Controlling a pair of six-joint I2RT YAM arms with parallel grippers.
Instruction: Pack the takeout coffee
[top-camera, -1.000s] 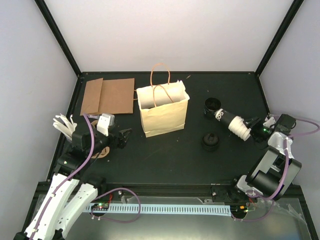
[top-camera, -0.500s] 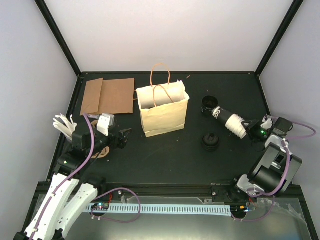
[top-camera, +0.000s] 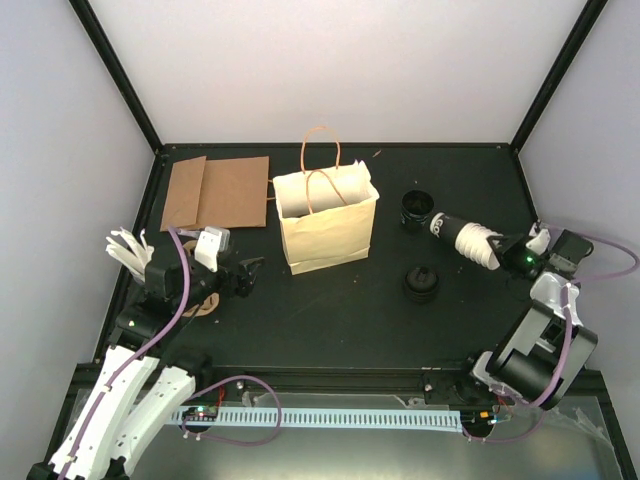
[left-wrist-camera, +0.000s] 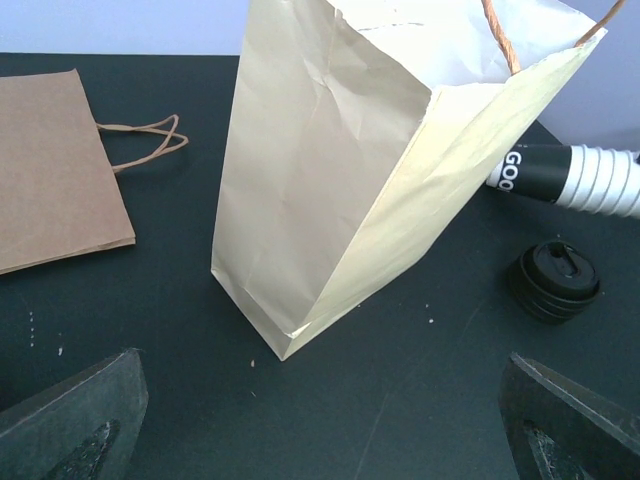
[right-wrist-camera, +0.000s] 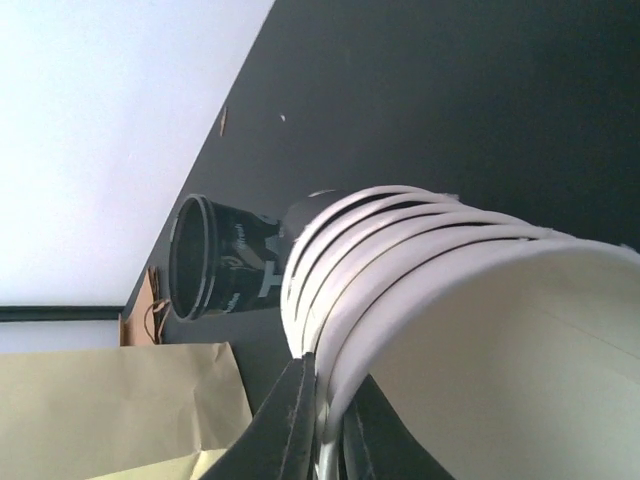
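The takeout coffee (right-wrist-camera: 500, 380) is a cream-white paper cup, the nearest one of a nested stack of several cups (top-camera: 465, 236) with white rims and a black printed far end. The stack lies slanted at the right of the table. My right gripper (top-camera: 505, 256) (right-wrist-camera: 325, 385) is shut on the rolled rim at the stack's near end, one finger inside and one outside. The cream paper bag (top-camera: 325, 220) (left-wrist-camera: 340, 170) stands open in the middle. My left gripper (top-camera: 250, 272) (left-wrist-camera: 320, 440) hangs open low to the left of the bag, holding nothing.
A black cup (top-camera: 415, 207) (right-wrist-camera: 205, 260) stands just past the stack's far end. Black lids (top-camera: 421, 283) (left-wrist-camera: 555, 280) sit right of the bag. A flat brown bag (top-camera: 215, 192) (left-wrist-camera: 55, 180) lies at the back left. White pieces (top-camera: 128, 250) lie by the left arm.
My right gripper has closed on the rim of the stack. The stack shifted slightly toward the back, and the black cup beside it moved a little left.
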